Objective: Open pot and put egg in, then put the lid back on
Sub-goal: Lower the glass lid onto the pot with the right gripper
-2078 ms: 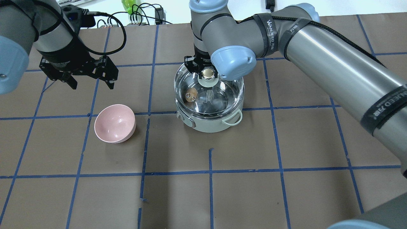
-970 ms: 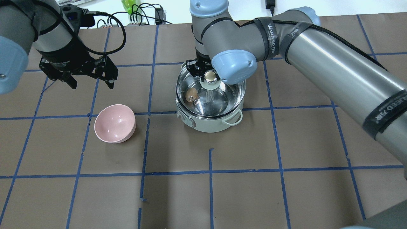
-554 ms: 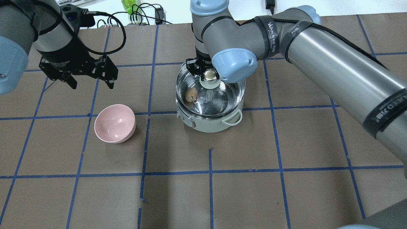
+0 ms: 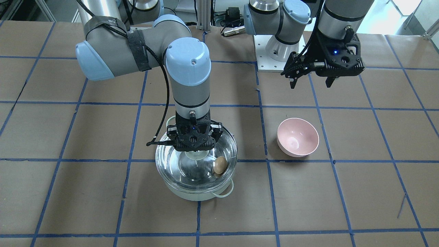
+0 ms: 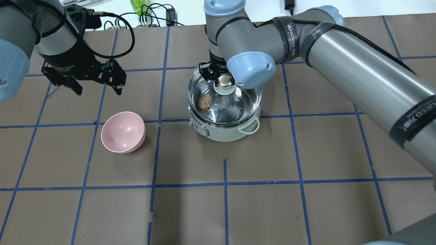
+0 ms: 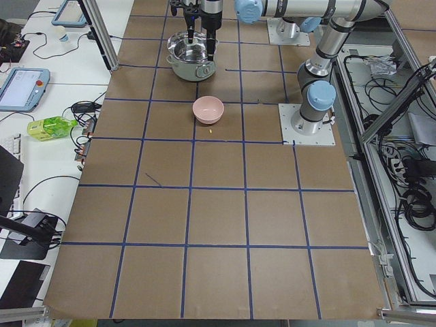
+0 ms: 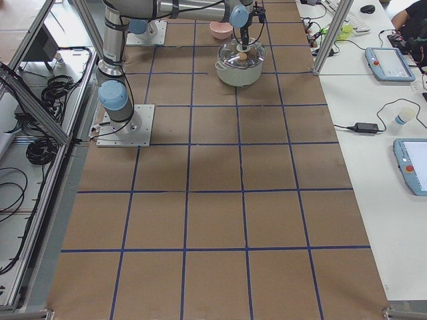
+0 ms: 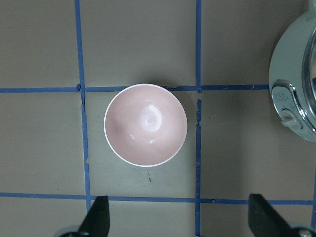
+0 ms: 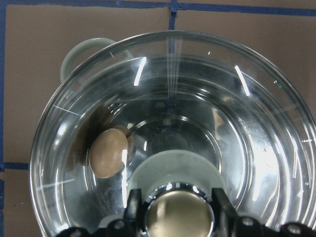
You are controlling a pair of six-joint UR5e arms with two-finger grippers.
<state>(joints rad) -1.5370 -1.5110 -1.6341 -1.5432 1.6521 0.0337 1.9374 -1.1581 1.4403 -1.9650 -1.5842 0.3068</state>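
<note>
While the left hand (image 5: 98, 87) hangs spread wide and empty above the bench (image 5: 272, 204), just back of the pink bowl (image 5: 123, 132), all the action is further right. Through the glass you can see the egg (image 5: 204, 100) lying inside the pot (image 5: 224, 133), near its left wall. Over it, the lid (image 5: 238, 103) sits on the pot's rim or a whisker above, hard to call. The right hand (image 5: 223, 80) is clamped on the knob. Best play now: ease straight down, level and centred, check the steel rim seats all round, then let go and lift clear without dragging it.
</note>
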